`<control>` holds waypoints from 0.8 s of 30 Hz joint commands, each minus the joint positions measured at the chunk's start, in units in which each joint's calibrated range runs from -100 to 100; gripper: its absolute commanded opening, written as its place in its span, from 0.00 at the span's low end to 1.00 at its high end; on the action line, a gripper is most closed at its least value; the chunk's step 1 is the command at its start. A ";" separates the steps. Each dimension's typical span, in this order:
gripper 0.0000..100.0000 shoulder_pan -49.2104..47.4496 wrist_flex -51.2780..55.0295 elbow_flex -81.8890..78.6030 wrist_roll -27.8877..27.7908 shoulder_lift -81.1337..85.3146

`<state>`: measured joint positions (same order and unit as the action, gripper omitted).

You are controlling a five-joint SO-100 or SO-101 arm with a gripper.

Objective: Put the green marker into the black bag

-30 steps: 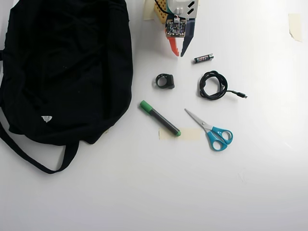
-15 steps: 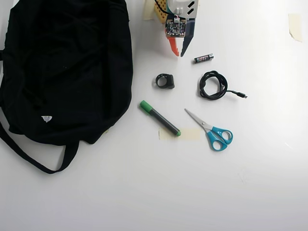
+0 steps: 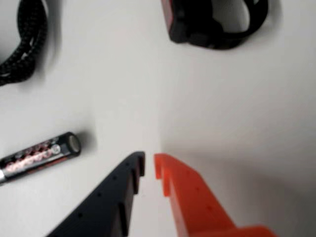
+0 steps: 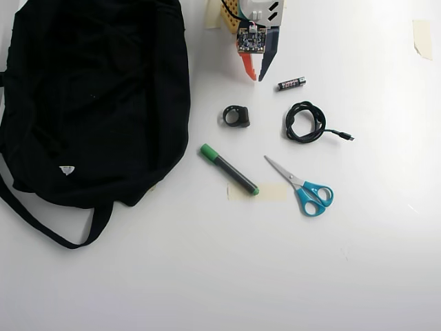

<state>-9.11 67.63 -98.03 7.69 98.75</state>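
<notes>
In the wrist view the gripper (image 3: 149,164) showed one dark finger and one orange finger with only a thin slit between the tips, so it was nearly pressed together and held nothing; whether it touched the white table (image 3: 123,98) could not be told. A AAA battery (image 3: 39,157) lay just left of the dark finger, part of a coiled black cable (image 3: 24,44) sat at the far left corner, and a small black ring-shaped clip (image 3: 212,24) lay at the far edge. The green marker was not in this view.

In the overhead view the gripper (image 4: 254,74) sat at the far edge of the table, well apart from the green marker (image 4: 229,169), which lay slantwise near the middle with its small green end on a strip of tape (image 4: 262,192). The black bag (image 4: 89,96) filled the left side, its edge just beside the marker's cap. Teal-handled scissors (image 4: 303,188) lay right of the marker.

The risk, as I judged it, was the clip lying between gripper and marker: a straight reach could knock it, and jaws this narrow would likely push the barrel aside unless spread first.
</notes>
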 commanded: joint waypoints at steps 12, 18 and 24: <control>0.03 0.36 -6.64 -0.17 0.28 0.83; 0.03 0.43 -14.40 2.08 0.23 -0.75; 0.03 0.51 -16.38 13.76 0.17 -10.62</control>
<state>-8.89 52.60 -92.37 7.69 92.69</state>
